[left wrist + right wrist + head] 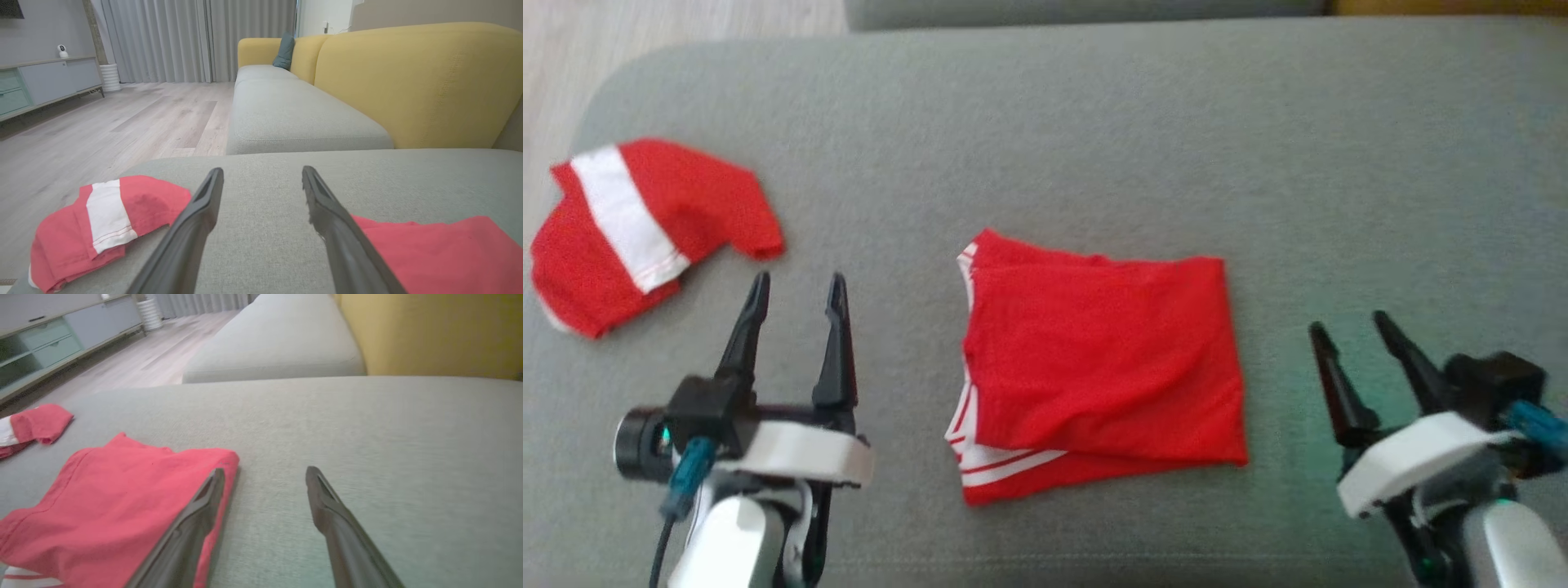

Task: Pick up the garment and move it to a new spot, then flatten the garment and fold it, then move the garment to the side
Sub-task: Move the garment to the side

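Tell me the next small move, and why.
Probably bring the right gripper to the central red garment's right edge. It lies folded on the cushion; that gripper and the left gripper hover open and empty beside it, so only moving it aside seems left.

Black fingers (743, 335); white wrist shells (800, 453)

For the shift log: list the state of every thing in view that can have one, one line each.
Centre red garment: folded, lying flat on the grey seat cushion, untouched.
Left red-and-white garment: loosely bundled, near the cushion's left edge.
Left gripper: open, empty.
Right gripper: open, empty.
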You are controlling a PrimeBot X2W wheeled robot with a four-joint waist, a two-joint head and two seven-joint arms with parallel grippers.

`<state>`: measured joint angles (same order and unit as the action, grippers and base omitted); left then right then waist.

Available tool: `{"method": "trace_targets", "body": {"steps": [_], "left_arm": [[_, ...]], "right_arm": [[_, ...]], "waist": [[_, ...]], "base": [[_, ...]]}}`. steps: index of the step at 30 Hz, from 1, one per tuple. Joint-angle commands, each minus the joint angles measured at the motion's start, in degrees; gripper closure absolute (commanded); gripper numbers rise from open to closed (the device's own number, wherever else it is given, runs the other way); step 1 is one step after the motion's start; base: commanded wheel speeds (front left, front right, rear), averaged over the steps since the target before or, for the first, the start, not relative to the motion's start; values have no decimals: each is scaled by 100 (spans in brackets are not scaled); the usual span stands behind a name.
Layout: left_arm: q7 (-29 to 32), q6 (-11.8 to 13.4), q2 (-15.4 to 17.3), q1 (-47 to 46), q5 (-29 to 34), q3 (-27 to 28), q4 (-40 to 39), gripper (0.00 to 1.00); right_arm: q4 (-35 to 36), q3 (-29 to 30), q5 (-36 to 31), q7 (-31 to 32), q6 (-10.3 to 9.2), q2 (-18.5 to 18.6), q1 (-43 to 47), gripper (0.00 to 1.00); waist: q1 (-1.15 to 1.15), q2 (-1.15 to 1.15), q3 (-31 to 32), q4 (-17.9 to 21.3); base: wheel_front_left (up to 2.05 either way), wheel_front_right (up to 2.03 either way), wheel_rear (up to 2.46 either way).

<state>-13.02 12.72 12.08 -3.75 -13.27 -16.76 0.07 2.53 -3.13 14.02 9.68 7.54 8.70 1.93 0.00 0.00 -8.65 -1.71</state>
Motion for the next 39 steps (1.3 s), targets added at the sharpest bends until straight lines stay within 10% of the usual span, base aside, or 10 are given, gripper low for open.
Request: {"method": "trace_targets", "body": {"steps": [1, 12, 14, 24, 39], "left_arm": [[-85, -31, 25, -279, -11, 190, -116, 0], [-190, -172, -156, -721, 58, 175, 137, 0], [-194, -178, -174, -752, 80, 204, 128, 0], [-196, -237, -204, -733, 231, 331, -2, 0], [-197, -416, -11, -954, 420, 377, -232, 0]], "right_arm": [[-11, -229, -15, 5, -5, 74, -294, 0], [-1933, -730, 137, -16, -5, -256, -881, 4], [-2140, -738, 142, -33, -5, -309, -971, 100], [-2264, -961, 175, -257, -5, -281, -1245, 100], [-2162, -1116, 286, -510, -5, 794, -2106, 100]], "waist": [[0, 0, -309, -297], [0, 0, -673, -731], [0, 0, -687, -734], [0, 0, -686, -381], [0, 0, -927, 1426]], "base": [[0, 0, 0], [0, 0, 0], [0, 0, 0], [0, 0, 0], [0, 0, 0]]}}
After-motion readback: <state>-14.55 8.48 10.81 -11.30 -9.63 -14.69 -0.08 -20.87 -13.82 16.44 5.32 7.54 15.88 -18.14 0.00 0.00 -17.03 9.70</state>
